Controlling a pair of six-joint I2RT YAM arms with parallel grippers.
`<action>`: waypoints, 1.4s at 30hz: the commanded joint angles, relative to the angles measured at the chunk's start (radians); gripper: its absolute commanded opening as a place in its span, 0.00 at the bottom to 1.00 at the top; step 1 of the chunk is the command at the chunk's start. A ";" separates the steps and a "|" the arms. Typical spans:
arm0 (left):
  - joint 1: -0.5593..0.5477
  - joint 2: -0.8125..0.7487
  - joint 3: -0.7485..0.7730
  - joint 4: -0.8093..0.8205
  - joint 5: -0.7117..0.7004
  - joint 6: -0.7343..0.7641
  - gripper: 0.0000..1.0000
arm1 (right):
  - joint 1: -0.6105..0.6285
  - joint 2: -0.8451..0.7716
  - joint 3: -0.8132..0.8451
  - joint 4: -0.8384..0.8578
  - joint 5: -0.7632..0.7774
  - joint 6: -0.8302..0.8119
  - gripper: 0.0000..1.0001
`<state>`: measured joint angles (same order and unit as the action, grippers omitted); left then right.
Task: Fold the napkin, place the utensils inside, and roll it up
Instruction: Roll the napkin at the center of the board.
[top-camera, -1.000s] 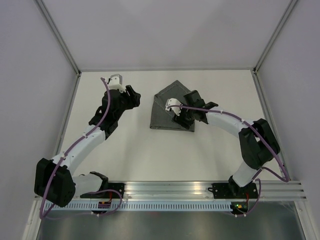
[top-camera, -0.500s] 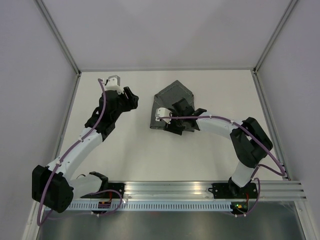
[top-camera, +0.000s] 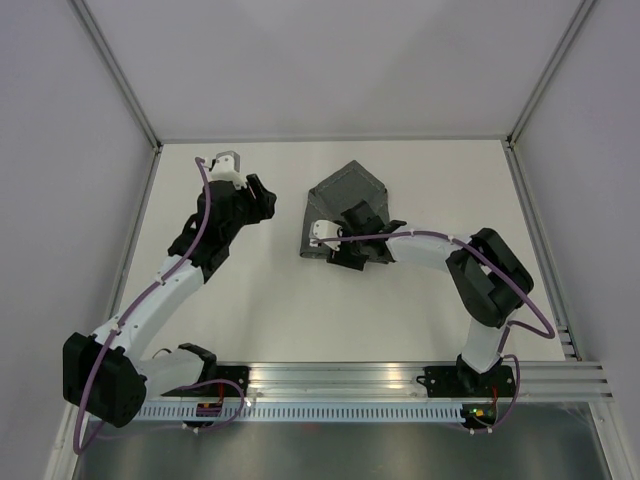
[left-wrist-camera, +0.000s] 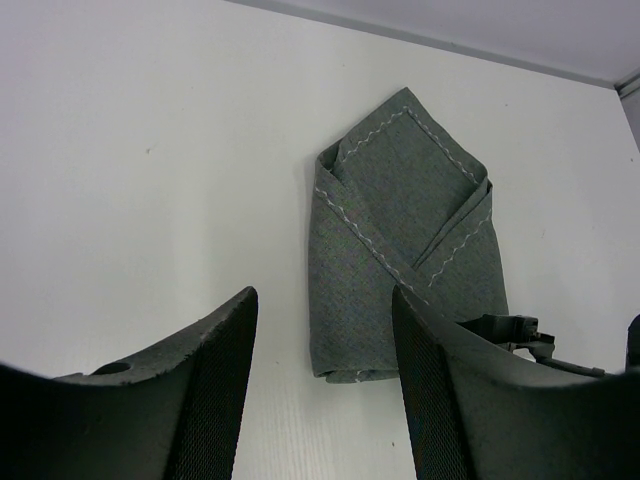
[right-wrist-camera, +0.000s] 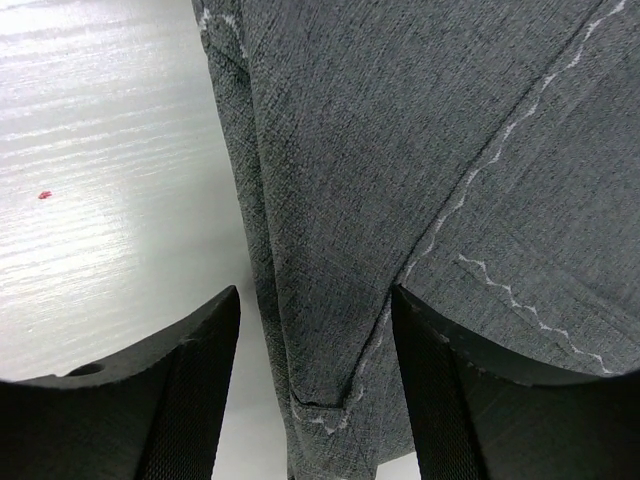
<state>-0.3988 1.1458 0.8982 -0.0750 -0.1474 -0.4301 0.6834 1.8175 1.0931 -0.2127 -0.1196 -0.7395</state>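
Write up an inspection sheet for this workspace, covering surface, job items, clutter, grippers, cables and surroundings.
Surface: white table, flat; one tiny red speck.
Job's things: napkin, dark grey, folded to a point, lying flat at far centre; utensils not visible.
Clutter: nothing seen.
Grippers: left gripper open, empty, over bare table beside the napkin; right gripper open, low over the napkin's edge, contact unclear.
Cables: purple cables run along both arms; no snag seen.
Surroundings: pale walls, metal rail at near edge.
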 joint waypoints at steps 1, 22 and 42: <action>0.005 -0.001 0.031 -0.003 0.016 0.031 0.61 | 0.004 0.005 -0.012 0.056 0.014 -0.027 0.68; 0.006 0.048 -0.016 0.060 0.069 0.053 0.60 | 0.002 0.072 -0.004 0.001 -0.020 -0.097 0.61; 0.005 0.112 -0.022 0.101 0.132 0.044 0.59 | -0.051 0.140 0.070 -0.160 -0.130 -0.126 0.46</action>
<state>-0.3988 1.2503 0.8879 -0.0242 -0.0425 -0.4160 0.6472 1.8961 1.1641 -0.2523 -0.2070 -0.8467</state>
